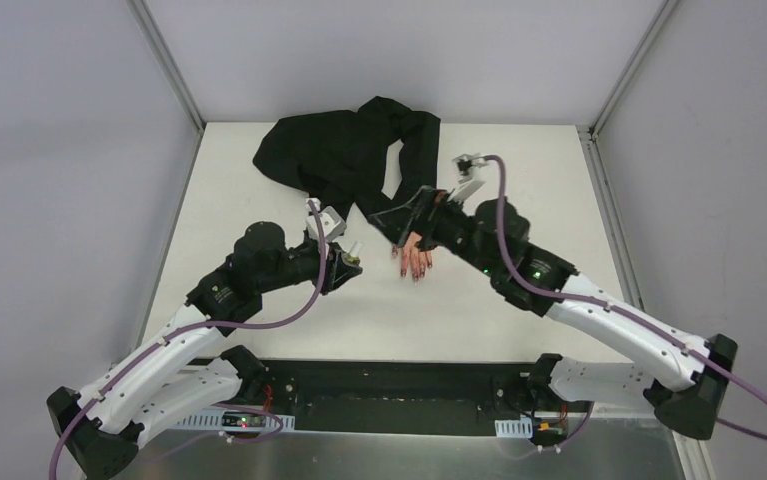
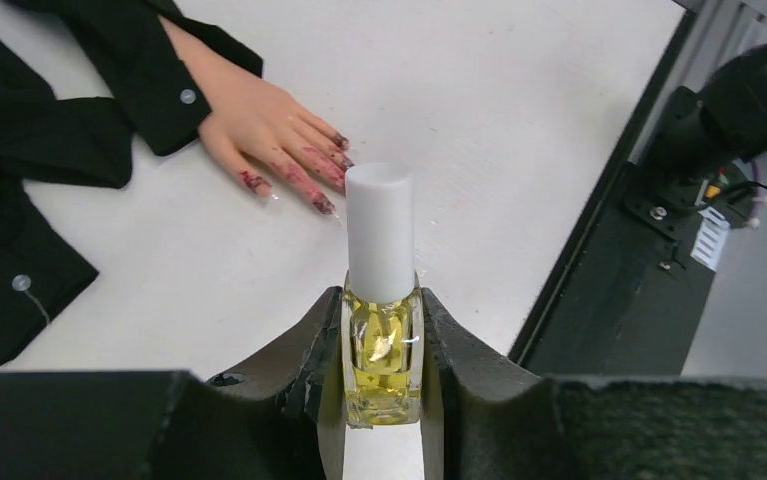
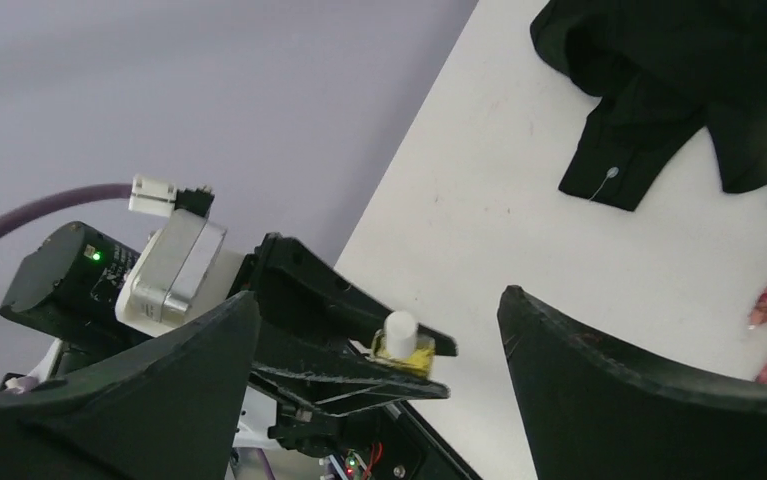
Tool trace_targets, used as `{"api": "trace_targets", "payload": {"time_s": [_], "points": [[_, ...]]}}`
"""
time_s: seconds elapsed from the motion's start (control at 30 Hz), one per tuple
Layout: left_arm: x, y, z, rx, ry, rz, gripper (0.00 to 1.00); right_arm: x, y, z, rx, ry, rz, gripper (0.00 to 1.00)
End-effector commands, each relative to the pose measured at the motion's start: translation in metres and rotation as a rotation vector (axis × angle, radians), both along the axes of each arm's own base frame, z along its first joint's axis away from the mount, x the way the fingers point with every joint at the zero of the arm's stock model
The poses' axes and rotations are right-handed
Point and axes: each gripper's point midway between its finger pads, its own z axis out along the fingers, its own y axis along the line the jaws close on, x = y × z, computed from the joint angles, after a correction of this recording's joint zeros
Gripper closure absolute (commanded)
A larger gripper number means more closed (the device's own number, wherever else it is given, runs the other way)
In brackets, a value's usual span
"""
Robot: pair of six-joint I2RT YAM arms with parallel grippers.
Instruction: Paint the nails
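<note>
the left tool is clenched on the little yellow bottle, white cap on. the right tool is spread wide, holding nothing. the nails lie ahead of the left tool, past the bottle, already dark red. i think painting is nearly done; more paint needs the right tool to pinch the cap.

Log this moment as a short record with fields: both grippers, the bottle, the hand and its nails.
left gripper: shut on the polish bottle, which stands upright in its grip
bottle: yellowish liquid, white cap on
right gripper: open, holding nothing
mannequin hand: lying flat on the table, black sleeve at the wrist
nails: dark red, with red smears on the skin as well
</note>
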Motion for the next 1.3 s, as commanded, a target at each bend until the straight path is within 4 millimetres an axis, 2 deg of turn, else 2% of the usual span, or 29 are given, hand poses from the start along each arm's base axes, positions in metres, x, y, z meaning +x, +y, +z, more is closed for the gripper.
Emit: {"api": "trace_targets", "payload": {"time_s": [0.0,0.07,0.3,0.4,0.53,0.83,1.07,1.27], "points": [[-0.017,-0.017,0.043,-0.114,-0.059,-0.136,1.0,-0.014,-0.017,0.003,0.055,-0.019,0.179,0.09],[-0.027,-0.021,0.049,-0.134,-0.053,-0.192,1.0,-0.023,-0.021,0.006,0.078,-0.051,0.262,0.09],[-0.059,-0.03,0.065,-0.191,-0.02,-0.37,1.0,-0.085,-0.024,0.024,0.203,-0.229,0.648,0.09],[-0.074,-0.034,0.071,-0.215,0.013,-0.457,1.0,-0.099,-0.025,0.027,0.231,-0.251,0.728,0.1],[-0.09,-0.035,0.08,-0.242,0.031,-0.544,1.0,-0.099,-0.024,0.026,0.239,-0.267,0.734,0.11],[-0.099,-0.039,0.08,-0.251,0.078,-0.611,1.0,-0.097,-0.024,0.031,0.269,-0.307,0.719,0.16],[-0.098,-0.04,0.079,-0.251,0.092,-0.612,1.0,-0.098,-0.022,0.03,0.27,-0.303,0.742,0.26],[-0.095,-0.041,0.077,-0.249,0.095,-0.598,1.0,-0.102,-0.018,0.028,0.263,-0.279,0.797,0.39]]}}
